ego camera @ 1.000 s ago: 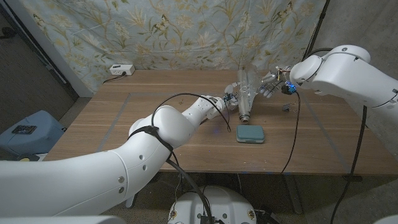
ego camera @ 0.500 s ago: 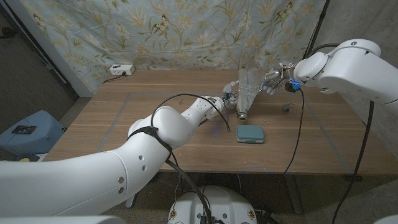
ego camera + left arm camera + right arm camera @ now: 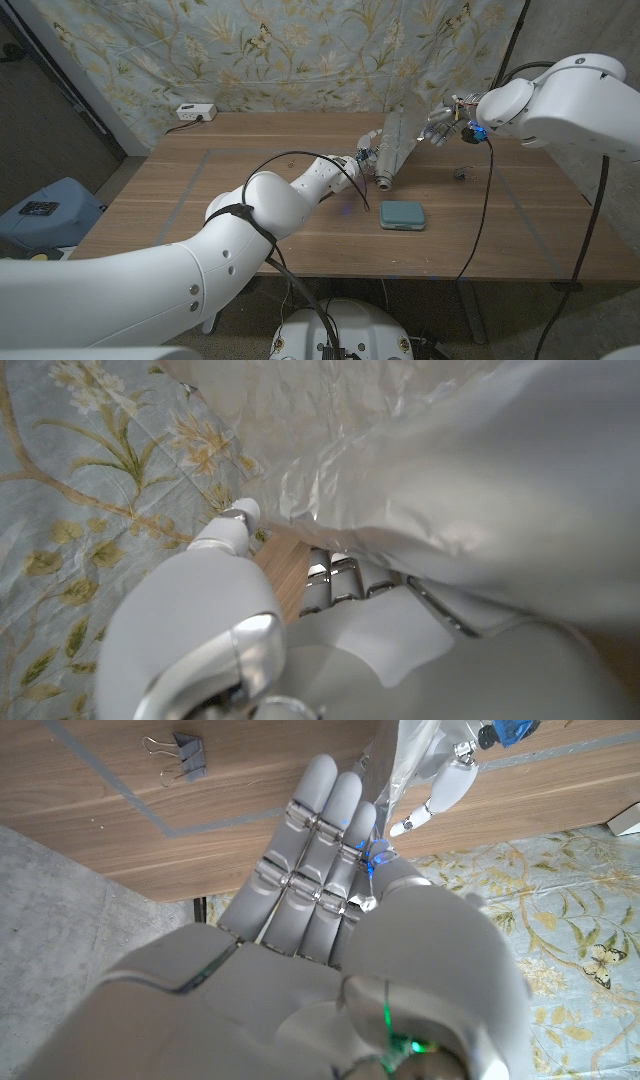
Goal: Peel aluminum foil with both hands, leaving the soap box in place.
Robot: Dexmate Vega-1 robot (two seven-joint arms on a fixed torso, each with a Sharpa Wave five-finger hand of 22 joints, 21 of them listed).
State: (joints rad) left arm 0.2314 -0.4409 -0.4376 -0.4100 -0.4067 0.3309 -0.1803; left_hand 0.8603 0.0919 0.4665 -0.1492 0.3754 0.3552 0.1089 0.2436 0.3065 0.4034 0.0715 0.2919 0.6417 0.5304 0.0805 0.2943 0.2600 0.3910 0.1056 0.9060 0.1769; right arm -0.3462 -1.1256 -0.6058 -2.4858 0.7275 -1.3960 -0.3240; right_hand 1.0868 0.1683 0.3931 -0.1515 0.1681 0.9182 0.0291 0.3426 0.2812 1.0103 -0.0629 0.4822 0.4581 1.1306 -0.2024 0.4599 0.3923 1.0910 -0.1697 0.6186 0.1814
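Aluminum foil [image 3: 398,140] hangs as a crinkled sheet stretched between the two robot hands above the far middle of the wooden worktop [image 3: 200,200], its lower end rolled into a tube that reaches down toward the wood. The left robot hand [image 3: 367,155] grips the foil at its lower left edge; in the left wrist view the fingers [image 3: 335,575] lie tucked under the shiny sheet [image 3: 450,470]. The right robot hand [image 3: 445,128] holds the upper right edge, raised off the worktop, and its wrist view shows the fingers [image 3: 320,850] closed together on the foil's thin edge [image 3: 395,760]. A teal soap box [image 3: 402,215] lies flat on the worktop nearer the robot, apart from the foil and from both hands. A black binder clip [image 3: 460,173] sits on the wood to the right, also seen in the right wrist view [image 3: 185,750]. A white power strip [image 3: 195,112] rests at the far left edge, before a floral curtain [image 3: 250,50].
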